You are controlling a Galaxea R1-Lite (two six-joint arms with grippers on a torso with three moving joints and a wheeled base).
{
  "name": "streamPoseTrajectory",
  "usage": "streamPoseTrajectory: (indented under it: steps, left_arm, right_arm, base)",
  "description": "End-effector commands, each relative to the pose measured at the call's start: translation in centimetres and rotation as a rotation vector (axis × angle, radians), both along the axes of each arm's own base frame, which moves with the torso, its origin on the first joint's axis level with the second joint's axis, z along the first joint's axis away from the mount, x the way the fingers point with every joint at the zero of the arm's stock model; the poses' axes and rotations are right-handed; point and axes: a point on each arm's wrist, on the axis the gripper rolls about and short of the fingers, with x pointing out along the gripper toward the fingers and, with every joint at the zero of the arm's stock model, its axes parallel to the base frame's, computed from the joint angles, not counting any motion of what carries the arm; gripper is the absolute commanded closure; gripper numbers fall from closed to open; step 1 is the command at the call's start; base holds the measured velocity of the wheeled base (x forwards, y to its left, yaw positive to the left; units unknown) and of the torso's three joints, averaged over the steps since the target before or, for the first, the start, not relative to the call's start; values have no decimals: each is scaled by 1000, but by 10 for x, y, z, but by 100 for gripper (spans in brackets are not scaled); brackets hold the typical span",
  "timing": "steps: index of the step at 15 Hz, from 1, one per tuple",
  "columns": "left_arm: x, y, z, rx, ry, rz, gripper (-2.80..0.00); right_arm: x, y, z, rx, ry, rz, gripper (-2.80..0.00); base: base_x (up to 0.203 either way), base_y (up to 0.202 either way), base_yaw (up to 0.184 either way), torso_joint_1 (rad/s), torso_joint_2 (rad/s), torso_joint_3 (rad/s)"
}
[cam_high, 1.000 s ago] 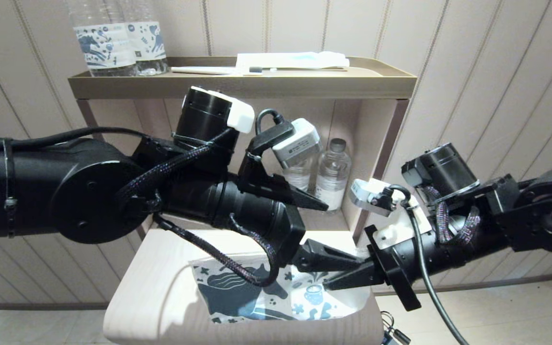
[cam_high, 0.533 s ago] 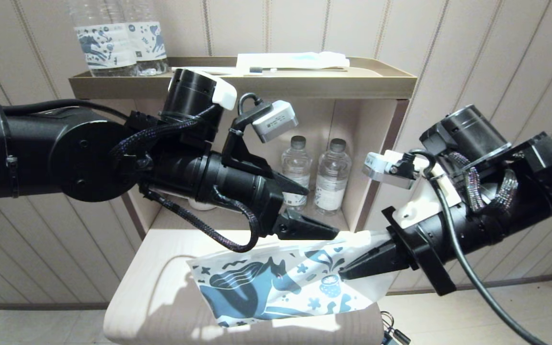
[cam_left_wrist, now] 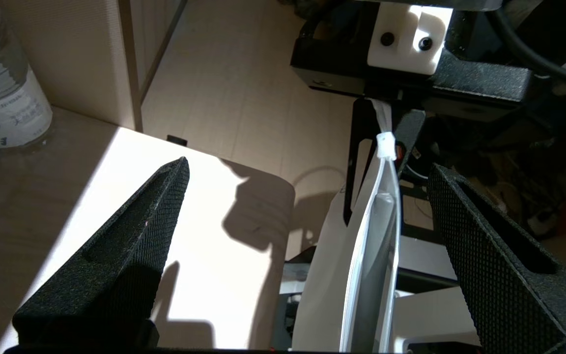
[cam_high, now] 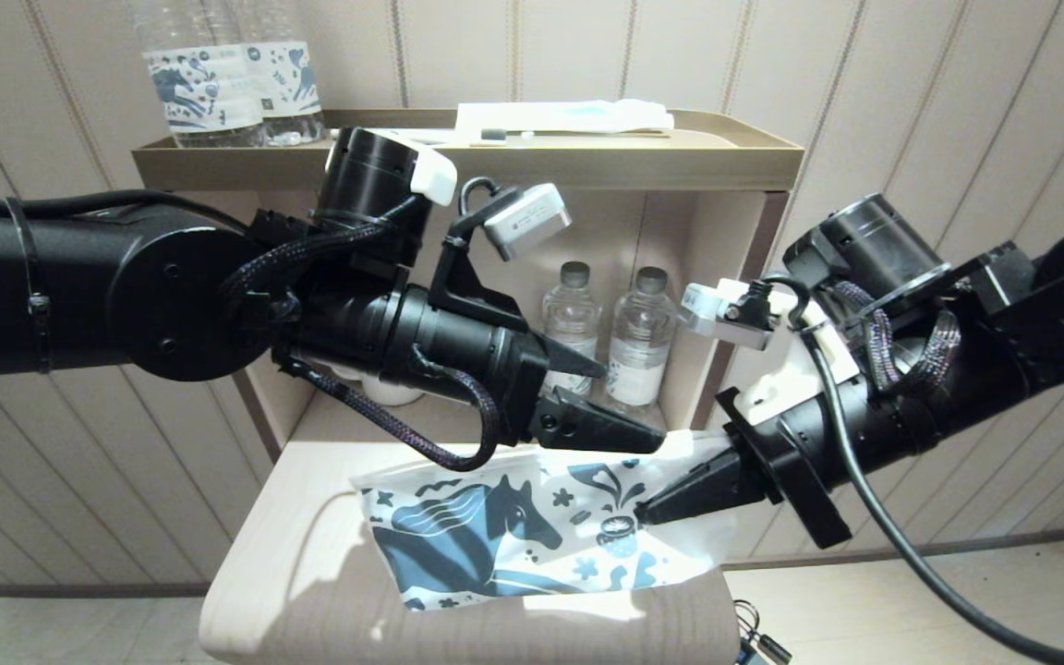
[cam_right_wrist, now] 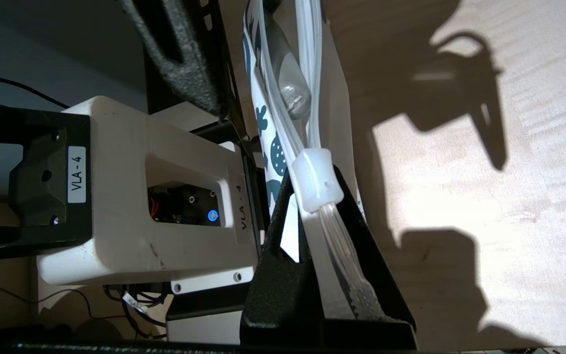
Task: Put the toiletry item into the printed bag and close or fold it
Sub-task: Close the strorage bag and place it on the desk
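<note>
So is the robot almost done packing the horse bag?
Nearly. A grey item, likely the toothbrush, already sits inside the printed bag. The right gripper pinches the bag's zip end by the slider; the left gripper hangs open above. Closing remains.

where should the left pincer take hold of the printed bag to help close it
Grip the zip-strip edge of the printed bag, a little way along from the white slider. The right pincer is shut on that end and holds the bag on edge, so the strip presents as a thin ridge. The open left pincer already straddles it in its wrist view; come end-on along the edge and close across the flat faces.
</note>
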Motion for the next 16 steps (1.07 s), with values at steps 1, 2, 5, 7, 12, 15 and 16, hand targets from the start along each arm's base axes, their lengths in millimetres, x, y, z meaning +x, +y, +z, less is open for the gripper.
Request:
streamPoseTrajectory:
  steps: [1,2,5,7,12,15,16]
  left_arm:
    - [-1,1,1,-5,12,-2,-280]
    - [-1,1,1,-10,16,-7,-280]
    - [1,-1,0,-20,53,-9,-280]
    - [4,-4,1,-39,64,-2,-280]
    - [6,-12,-5,-38,94,-1,-280]
    - [5,-11,-6,-36,92,-2,-280]
    - [4,-11,-6,-35,89,-3,-280]
  right_arm:
    - [3,3,-4,0,16,9,0]
    - [4,3,-4,3,19,12,0]
    - [7,5,-7,9,36,17,0]
    - [9,6,-5,16,38,19,0]
    - [9,6,-5,19,40,21,0]
    - [10,6,-5,20,37,21,0]
    - [10,6,-5,21,36,21,0]
  base:
    - [0,0,0,0,0,0]
    - [0,0,0,0,0,0]
    - [0,0,0,0,0,0]
    - [0,0,0,0,0,0]
    - [0,0,0,0,0,0]
    - [0,0,0,0,0,0]
    - [0,0,0,0,0,0]
